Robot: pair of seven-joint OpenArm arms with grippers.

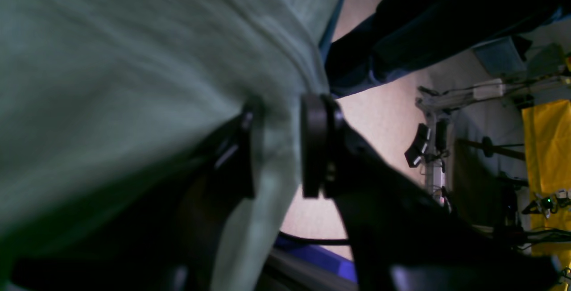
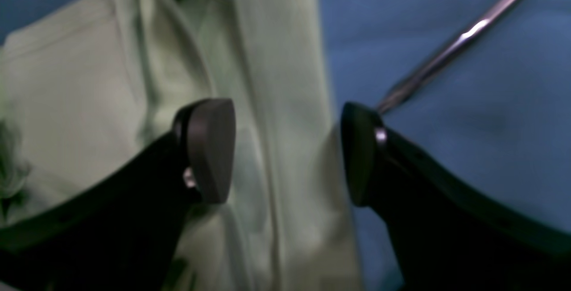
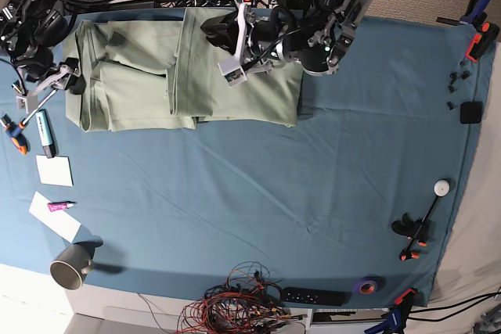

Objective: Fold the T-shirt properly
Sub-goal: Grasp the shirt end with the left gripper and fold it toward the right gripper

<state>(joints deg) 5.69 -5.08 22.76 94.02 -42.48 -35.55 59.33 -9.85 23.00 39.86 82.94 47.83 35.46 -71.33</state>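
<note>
No readable writing is turning up anywhere, the frames are too soft for labels. The T-shirt [image 3: 188,76] is lying partly folded along the far edge of the teal-blue table cloth [image 3: 258,193], which is covering pretty much the whole table. Around the shirt there's plenty of clutter: a marker pen [image 3: 45,133] and two white paper slips [image 3: 54,170] are sitting off its left end, a grey mug [image 3: 72,266] is standing well apart at the near left corner, a tangle of red wires [image 3: 235,307] is spilling over the near edge, and a roll of purple tape [image 3: 366,285] and a small white ball on a stand [image 3: 441,188] are sitting far off to the shirt's right. Beyond the cloth, the left wrist view is showing a pinkish floor and something yellow [image 1: 546,166] in the room. The left gripper [image 1: 279,146] is reaching over the shirt's right half, its pads partly open above the green fabric, holding nothing. The right gripper [image 2: 287,152] is hovering at the shirt's left end with its jaws spread wide apart, one finger over the pale fabric and the other over the blue cloth, straddling the shirt's edge and gripping nothing.
</note>
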